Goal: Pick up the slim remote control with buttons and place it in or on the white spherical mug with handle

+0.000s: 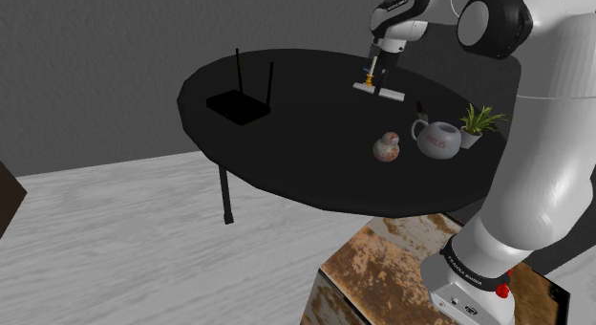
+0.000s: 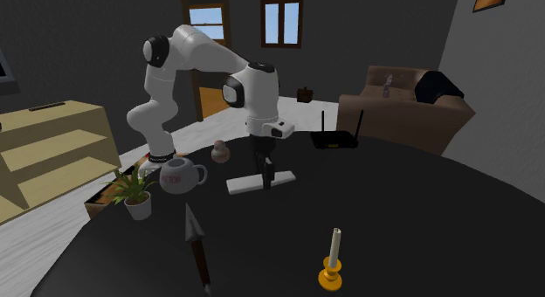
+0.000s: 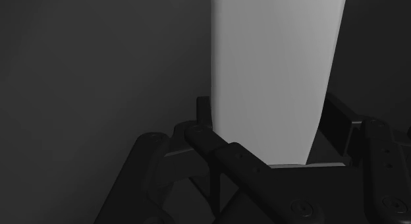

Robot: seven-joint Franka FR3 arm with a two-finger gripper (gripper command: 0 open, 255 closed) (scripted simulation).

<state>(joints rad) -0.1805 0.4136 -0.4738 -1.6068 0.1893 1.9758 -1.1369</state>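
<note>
A white robot arm reaches over a round black table (image 2: 419, 217), its black gripper (image 2: 266, 169) pointing down on a slim white remote (image 2: 249, 183) at the centre of the second exterior view. In the wrist view the narrow-set fingers (image 3: 220, 150) press against the remote's two long sides, clasping the pale slab that runs up between them. The remote lies level at the tabletop, and whether it has lifted clear cannot be told. The round white mug (image 2: 179, 176), marked with red lettering and with its handle toward the frame's right, stands left of centre, apart from the remote; its inside is hidden from these angles. Just right of the mug and a little higher in the frame sits a brown-and-white ball (image 2: 220, 151). At lower left of the mug is a small green plant (image 2: 131, 192) in a white pot. A dark spike (image 2: 196, 243) stands tilted in the lower left foreground, nearer the camera than the mug. A white candle (image 2: 332, 252) in an orange holder stands at lower centre right. A black router (image 2: 336, 140) with two antennas sits right of the gripper near the table's far edge. A brown sofa (image 2: 402, 103) fills the upper right. In the shoulder view the rusty stand (image 1: 382, 275) shows at lower right.
</note>
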